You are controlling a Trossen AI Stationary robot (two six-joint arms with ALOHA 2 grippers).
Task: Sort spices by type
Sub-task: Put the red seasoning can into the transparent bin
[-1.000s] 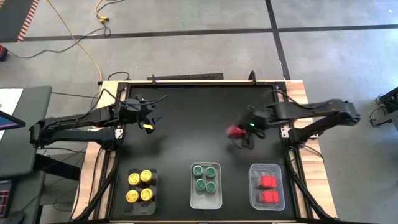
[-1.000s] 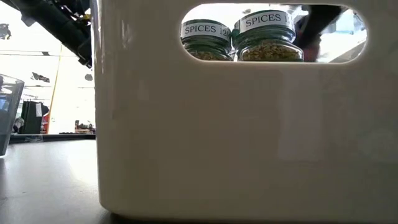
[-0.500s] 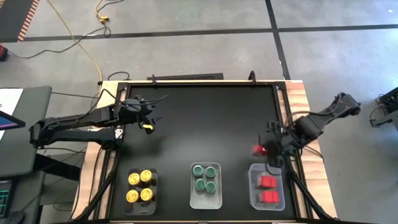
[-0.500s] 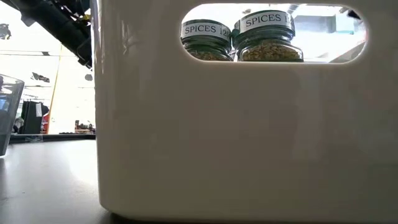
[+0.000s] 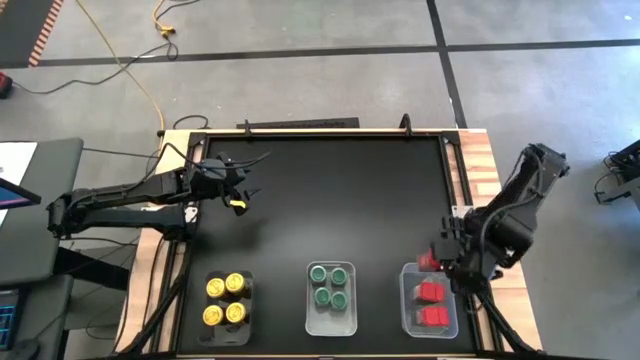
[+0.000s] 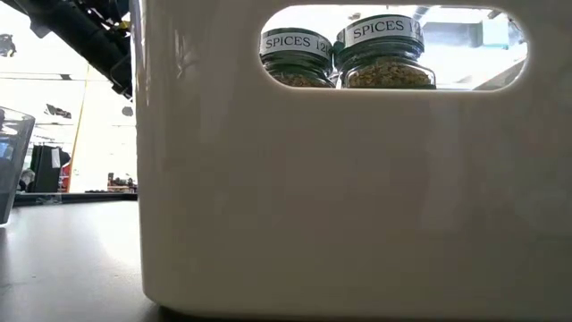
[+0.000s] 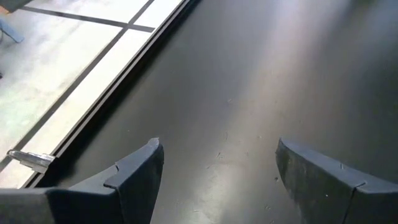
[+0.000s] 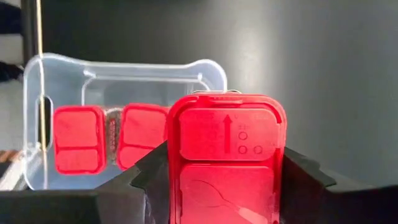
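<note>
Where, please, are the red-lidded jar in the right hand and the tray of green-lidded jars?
red-lidded jar (image 8: 226, 155): right wrist view, on its square lid.
tray of green-lidded jars (image 5: 312, 322): high view, on its left rim.

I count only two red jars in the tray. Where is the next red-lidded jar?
The red-lidded jar is clamped in the right gripper, on the table's right side in the high view, just above the far rim of the right-hand tray holding two red-lidded jars.

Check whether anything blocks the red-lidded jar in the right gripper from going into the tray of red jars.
Nothing visible does. The right gripper holds the red-lidded jar at the tray, whose far end is free beside two red jars.
</note>
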